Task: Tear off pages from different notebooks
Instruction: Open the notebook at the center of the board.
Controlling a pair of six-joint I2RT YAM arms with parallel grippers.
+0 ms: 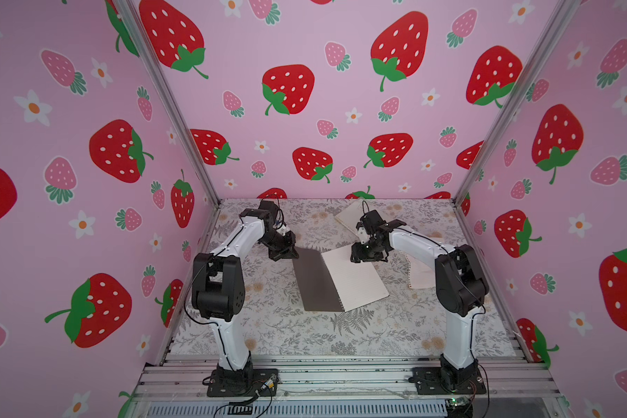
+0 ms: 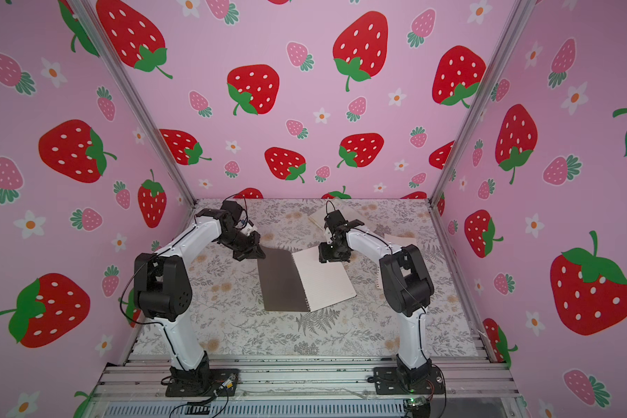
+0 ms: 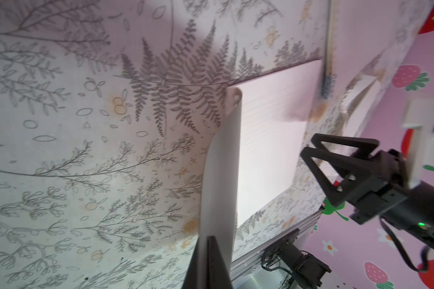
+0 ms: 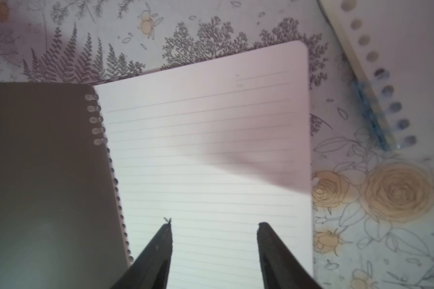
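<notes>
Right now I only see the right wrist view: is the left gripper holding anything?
Observer: Yes, the left gripper is shut on the far corner of the dark cover, holding it lifted off the table.
Operator: And where is the other notebook?
Observer: The cream notebook lies at the back of the table, beyond the right gripper.
</notes>
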